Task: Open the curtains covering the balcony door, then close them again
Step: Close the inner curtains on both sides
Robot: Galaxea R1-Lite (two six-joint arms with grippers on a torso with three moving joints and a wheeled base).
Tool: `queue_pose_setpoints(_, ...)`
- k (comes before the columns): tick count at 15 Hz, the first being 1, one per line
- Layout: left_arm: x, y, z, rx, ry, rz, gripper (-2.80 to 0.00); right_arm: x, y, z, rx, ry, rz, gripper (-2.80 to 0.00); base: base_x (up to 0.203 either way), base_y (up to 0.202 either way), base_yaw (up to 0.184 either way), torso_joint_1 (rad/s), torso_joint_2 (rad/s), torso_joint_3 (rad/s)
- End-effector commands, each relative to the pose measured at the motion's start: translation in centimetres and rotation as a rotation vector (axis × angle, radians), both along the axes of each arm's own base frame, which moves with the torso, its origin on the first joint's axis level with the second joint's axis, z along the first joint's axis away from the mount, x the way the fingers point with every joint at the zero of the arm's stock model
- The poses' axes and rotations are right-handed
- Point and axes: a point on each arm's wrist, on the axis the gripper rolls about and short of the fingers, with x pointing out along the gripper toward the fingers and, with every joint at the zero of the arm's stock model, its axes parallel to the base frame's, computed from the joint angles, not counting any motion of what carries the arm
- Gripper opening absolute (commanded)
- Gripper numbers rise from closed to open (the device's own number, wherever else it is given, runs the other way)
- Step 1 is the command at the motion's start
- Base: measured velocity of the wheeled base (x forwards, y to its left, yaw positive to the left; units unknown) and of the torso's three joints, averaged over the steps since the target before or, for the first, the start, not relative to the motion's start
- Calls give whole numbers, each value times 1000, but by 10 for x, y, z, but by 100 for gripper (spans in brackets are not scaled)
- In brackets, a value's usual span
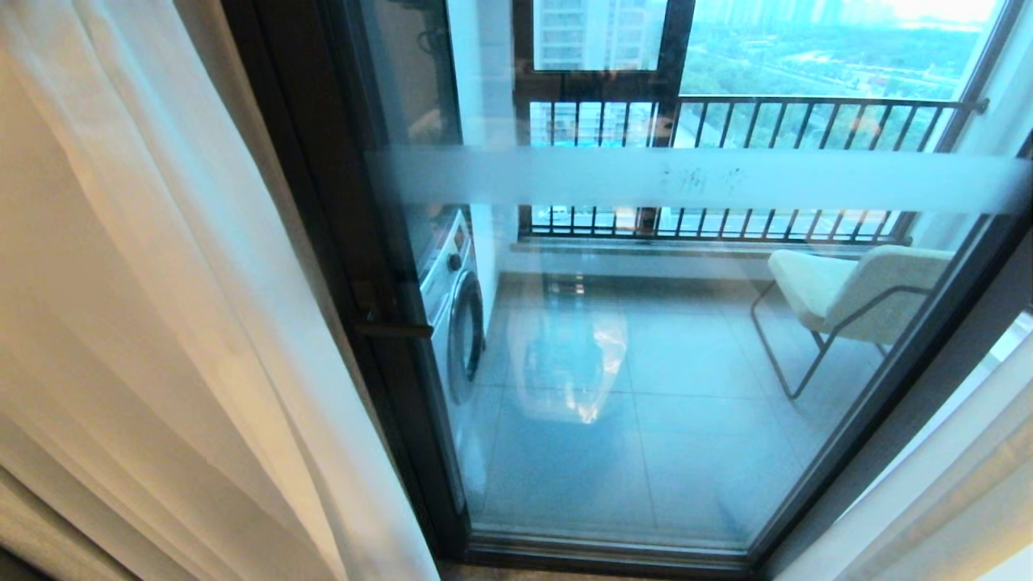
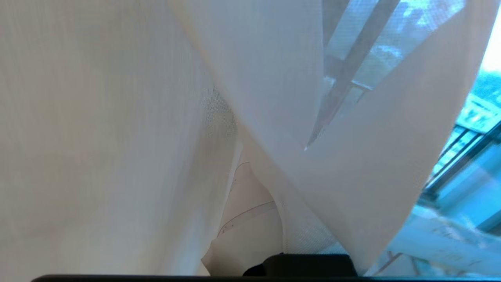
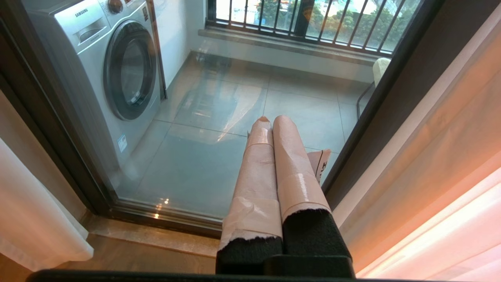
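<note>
Head view: curtains (image 1: 161, 323) drawn to both sides, balcony door (image 1: 646, 363) glass bare; no arms visible. Left wrist view: left hand (image 2: 250, 219) buried in sheer folds (fingers together, clamped on curtains). Right wrist view: right hand (image 3: 274, 156) closed, empty, facing door; washing machine (image 3: 117, 70) beyond.

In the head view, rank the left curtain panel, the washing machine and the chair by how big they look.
1. Left curtain panel: fills the whole left side, though it hangs nearest the camera.
2 and 3. Washing machine and chair: they look about alike. The machine is partly cut off by the door frame, so no ranking.
</note>
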Motion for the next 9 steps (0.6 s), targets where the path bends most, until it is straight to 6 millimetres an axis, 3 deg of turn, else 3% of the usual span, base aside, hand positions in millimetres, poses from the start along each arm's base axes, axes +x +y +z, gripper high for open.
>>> queue_pose_setpoints(1, 2, 0, -2, 16, 8, 3, -280, 0, 0, 0, -1, -1, 1, -280, 0, 0, 0, 0, 0, 0)
queue_pose_setpoints(9, 2, 0, -2, 14, 8, 4, -280, 0, 0, 0, -1, -1, 1, -280, 0, 0, 0, 0, 0, 0)
